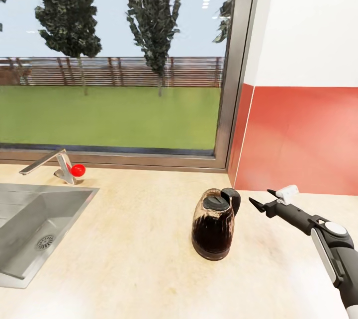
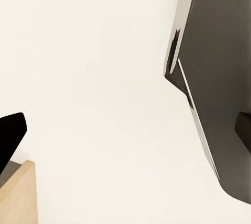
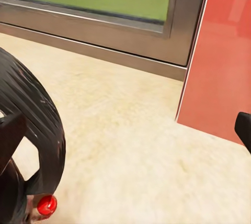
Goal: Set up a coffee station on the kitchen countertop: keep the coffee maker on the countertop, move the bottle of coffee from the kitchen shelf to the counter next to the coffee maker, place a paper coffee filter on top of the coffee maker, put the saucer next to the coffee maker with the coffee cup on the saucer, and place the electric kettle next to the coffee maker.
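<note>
The electric kettle [image 1: 214,229], dark glass with a black lid and handle, stands upright on the beige countertop [image 1: 139,239], right of the sink. My right gripper [image 1: 263,199] hovers just right of the kettle's handle, open, with nothing between its fingers. In the right wrist view the black kettle handle [image 3: 36,124] curves close by one fingertip [image 3: 10,137], with a red button [image 3: 46,204] at its base. My left gripper [image 2: 125,132] is open, facing a white surface. Coffee maker, coffee bottle, filter, saucer and cup are out of view.
A steel sink [image 1: 35,229] with a faucet [image 1: 54,162] and a red knob [image 1: 78,170] lies at the left. A window [image 1: 114,60] runs behind the counter, a red wall panel [image 1: 298,135] at the right. A dark chrome-edged panel [image 2: 219,77] is near the left gripper.
</note>
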Available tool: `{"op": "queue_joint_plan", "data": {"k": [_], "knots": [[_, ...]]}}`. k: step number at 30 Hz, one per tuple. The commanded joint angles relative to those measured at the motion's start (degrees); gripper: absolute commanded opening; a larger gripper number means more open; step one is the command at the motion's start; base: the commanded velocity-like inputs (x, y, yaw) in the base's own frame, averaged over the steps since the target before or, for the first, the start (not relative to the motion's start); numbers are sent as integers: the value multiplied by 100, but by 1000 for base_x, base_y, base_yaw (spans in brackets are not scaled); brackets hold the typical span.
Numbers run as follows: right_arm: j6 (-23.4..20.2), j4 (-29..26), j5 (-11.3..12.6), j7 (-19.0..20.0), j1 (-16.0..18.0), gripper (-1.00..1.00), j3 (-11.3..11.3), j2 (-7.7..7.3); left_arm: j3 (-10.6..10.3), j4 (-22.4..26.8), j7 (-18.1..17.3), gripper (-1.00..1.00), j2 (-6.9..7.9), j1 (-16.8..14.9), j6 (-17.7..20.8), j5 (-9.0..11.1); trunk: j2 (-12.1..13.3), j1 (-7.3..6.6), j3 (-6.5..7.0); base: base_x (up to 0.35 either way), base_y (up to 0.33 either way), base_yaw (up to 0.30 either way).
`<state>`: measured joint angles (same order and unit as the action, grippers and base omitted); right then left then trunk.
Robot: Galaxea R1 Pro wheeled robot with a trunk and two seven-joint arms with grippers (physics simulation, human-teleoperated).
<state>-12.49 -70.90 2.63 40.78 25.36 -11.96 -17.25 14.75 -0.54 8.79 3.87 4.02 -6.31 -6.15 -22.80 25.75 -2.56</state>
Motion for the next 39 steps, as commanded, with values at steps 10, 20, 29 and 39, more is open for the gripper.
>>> {"op": "queue_joint_plan", "data": {"k": [10, 20, 29, 39], "knots": [[-50, 334, -184, 26, 4, 100, -8, 17, 44, -7, 18, 100, 9, -4, -26, -61, -12, 4, -11, 0, 0, 0], [-29, 618, -254, 26, 4, 100, -8, 28, 40, -2, 18, 100, 0, -7, -23, -61, -12, 4, -11, 0, 0, 0], [-32, 625, -255, 26, 4, 100, 8, 61, 38, 0, 18, 100, -5, -7, -25, -61, -12, 4, -11, 0, 0, 0], [-34, 612, -237, 26, 4, 100, 18, 64, 37, -6, 18, 100, -4, -7, -25, -61, -12, 4, -11, 0, 0, 0]]}}
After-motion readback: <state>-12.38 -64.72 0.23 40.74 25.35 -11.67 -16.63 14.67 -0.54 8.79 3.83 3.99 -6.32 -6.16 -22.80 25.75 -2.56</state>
